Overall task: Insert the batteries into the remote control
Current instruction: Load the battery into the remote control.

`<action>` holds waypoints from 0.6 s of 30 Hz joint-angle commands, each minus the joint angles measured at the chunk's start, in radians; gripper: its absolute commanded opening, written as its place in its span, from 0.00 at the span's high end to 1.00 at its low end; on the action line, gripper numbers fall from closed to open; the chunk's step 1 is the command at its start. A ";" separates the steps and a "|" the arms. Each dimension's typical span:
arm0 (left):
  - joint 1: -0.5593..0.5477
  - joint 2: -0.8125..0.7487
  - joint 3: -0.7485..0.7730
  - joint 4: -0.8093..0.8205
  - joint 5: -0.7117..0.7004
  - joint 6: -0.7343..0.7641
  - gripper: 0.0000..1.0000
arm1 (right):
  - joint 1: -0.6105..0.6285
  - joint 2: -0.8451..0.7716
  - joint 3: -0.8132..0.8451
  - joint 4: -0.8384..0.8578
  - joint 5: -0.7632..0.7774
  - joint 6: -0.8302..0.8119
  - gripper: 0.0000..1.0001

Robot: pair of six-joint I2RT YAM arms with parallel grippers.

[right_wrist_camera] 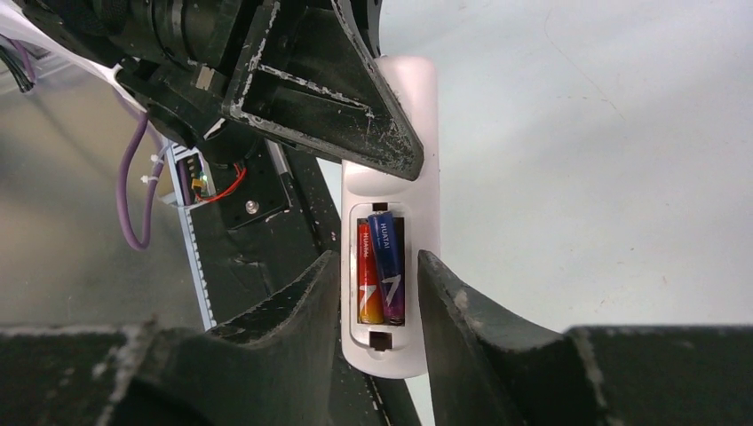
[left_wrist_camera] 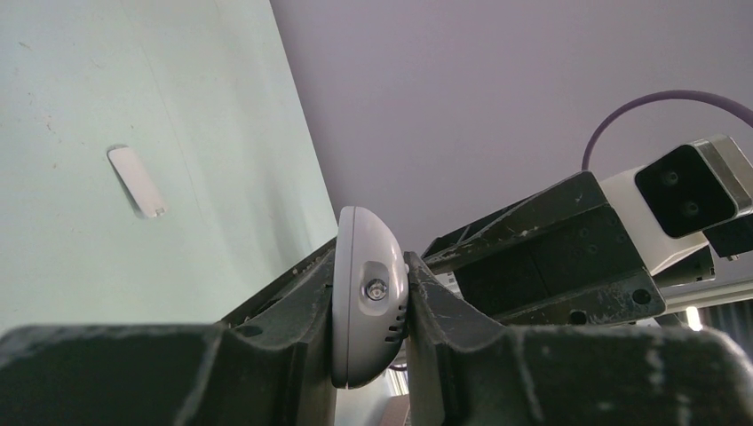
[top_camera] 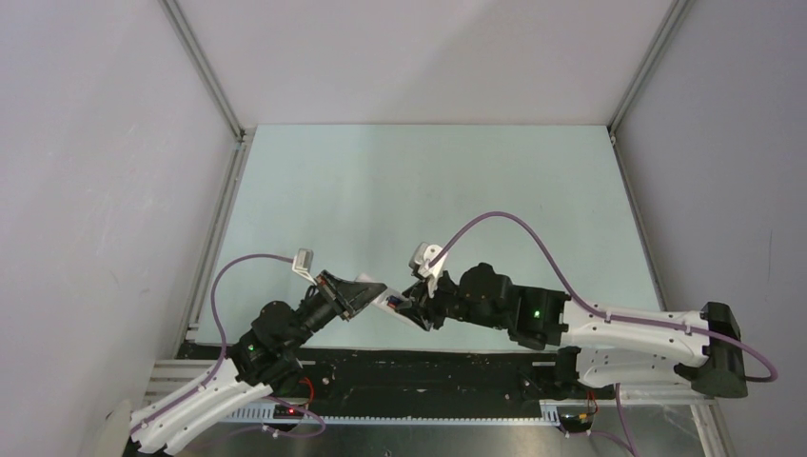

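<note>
The white remote control [right_wrist_camera: 392,357] hangs above the table with its open battery bay facing the right wrist camera. My left gripper [left_wrist_camera: 373,253] is shut on its upper end [left_wrist_camera: 366,306]. Both batteries lie side by side in the bay: the red-orange one [right_wrist_camera: 368,280] on the left, the dark blue one [right_wrist_camera: 389,264] on the right and slightly askew. My right gripper [right_wrist_camera: 379,259] stands open just over the bay, a finger on either side, holding nothing. In the top view the two grippers, left [top_camera: 379,297] and right [top_camera: 417,305], meet at the remote [top_camera: 392,304] near the table's front edge.
A small white cover plate [left_wrist_camera: 136,182] lies flat on the pale green table [top_camera: 428,190]. A black strip with cable ducts [top_camera: 428,367] runs along the near edge between the arm bases. Grey walls enclose the table on three sides.
</note>
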 commanded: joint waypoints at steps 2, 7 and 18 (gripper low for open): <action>0.000 0.017 0.010 0.065 0.026 -0.048 1.00 | 0.003 -0.055 0.029 0.025 0.020 -0.046 0.57; 0.000 0.033 0.017 0.065 0.059 -0.081 1.00 | 0.004 -0.096 0.028 0.019 0.011 -0.107 0.56; -0.001 0.101 0.061 0.059 0.141 -0.077 1.00 | 0.011 -0.099 0.028 0.026 -0.168 -0.320 0.73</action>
